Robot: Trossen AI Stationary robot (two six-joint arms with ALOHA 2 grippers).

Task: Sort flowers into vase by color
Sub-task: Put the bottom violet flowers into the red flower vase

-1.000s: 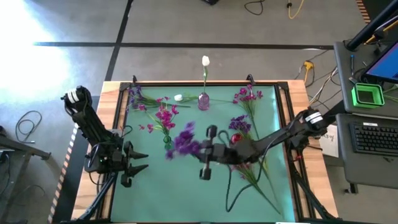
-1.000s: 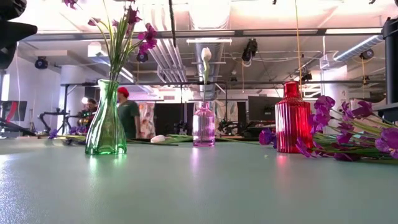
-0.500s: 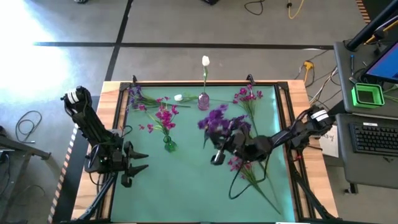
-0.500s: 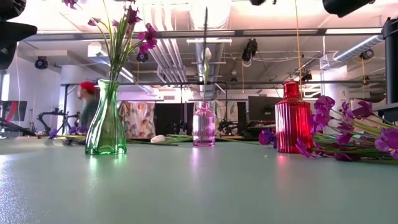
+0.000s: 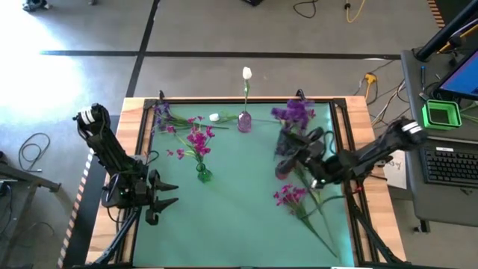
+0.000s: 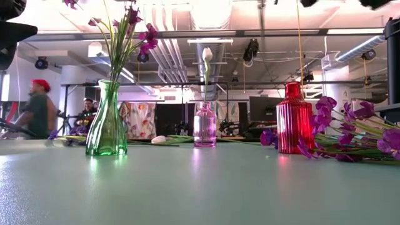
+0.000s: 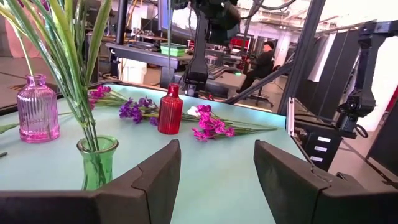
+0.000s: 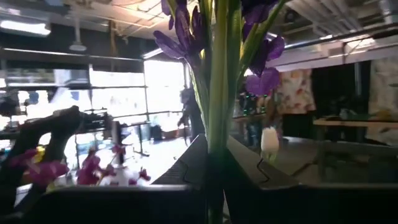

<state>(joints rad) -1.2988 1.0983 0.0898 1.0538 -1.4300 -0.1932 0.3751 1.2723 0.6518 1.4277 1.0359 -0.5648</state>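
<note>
We see the right gripper (image 5: 293,144) raised above the far right part of the bench (image 5: 239,217), its jaws clamped tight on the green stem of a purple flower (image 5: 293,113); in the right wrist view the stem runs up between the two dark fingers (image 8: 186,163) to the purple blooms. From above, the held blooms show over the far right corner of the bench, and the red vase is hidden under the arm. In the low view the red vase (image 6: 294,119) stands upright on the right, with more purple flowers (image 6: 350,134) lying on the bench just beside it.

The left gripper (image 5: 166,198) waits over the near left edge of the bench, its jaws parted with nothing between them, as the left wrist view shows.

A green vase (image 5: 202,173) stands left of centre and holds magenta-pink flowers (image 5: 197,139). A pink vase (image 5: 244,122) stands at the far middle with one white bud (image 5: 246,73) in it. Another white bud (image 5: 214,116) lies on the bench to the left of the pink vase. More magenta-pink flowers (image 5: 290,196) lie to the near right, with their stems pointing toward the near right corner.

A person (image 6: 39,115) shows in the room behind the bench.
</note>
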